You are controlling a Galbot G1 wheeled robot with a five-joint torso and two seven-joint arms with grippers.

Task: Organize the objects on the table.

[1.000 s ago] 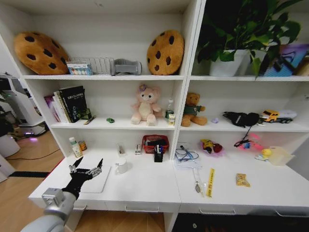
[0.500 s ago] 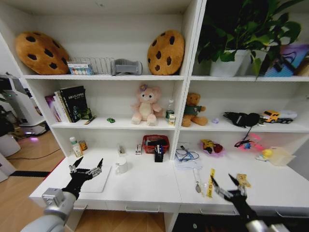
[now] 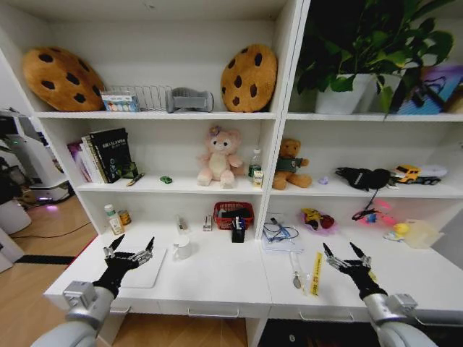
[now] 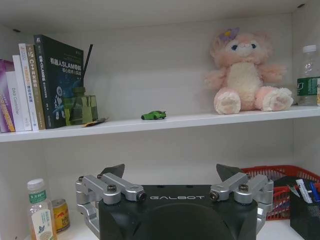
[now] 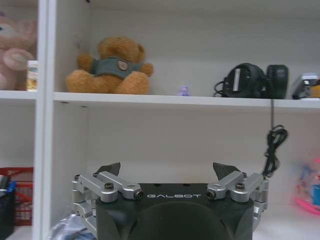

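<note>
My left gripper (image 3: 135, 240) (image 4: 170, 172) hovers open and empty above a flat, closed silvery-white laptop (image 3: 148, 275) at the left end of the white table (image 3: 217, 278). My right gripper (image 3: 340, 247) (image 5: 166, 169) is open and empty over the right half of the table, just right of a yellow ruler (image 3: 315, 273) and a pen (image 3: 294, 273). A tiny green toy car (image 3: 166, 179) (image 4: 153, 115) sits on the shelf above the desk. A small round tin (image 3: 124, 217) (image 4: 61, 215) stands beside a bottle (image 3: 111, 220) at the back left.
A white mug (image 3: 182, 248), a red basket (image 3: 233, 213) and a black pen holder (image 3: 237, 231) stand mid-table against the shelf divider (image 3: 266, 195). Cables (image 3: 278, 233), toys (image 3: 317, 220) and a clear box (image 3: 419, 233) crowd the back right. Shelves hang low over the desk.
My right arm has risen into view at the front right and reached forward over the table, fingers spread. The left arm has stayed put.
</note>
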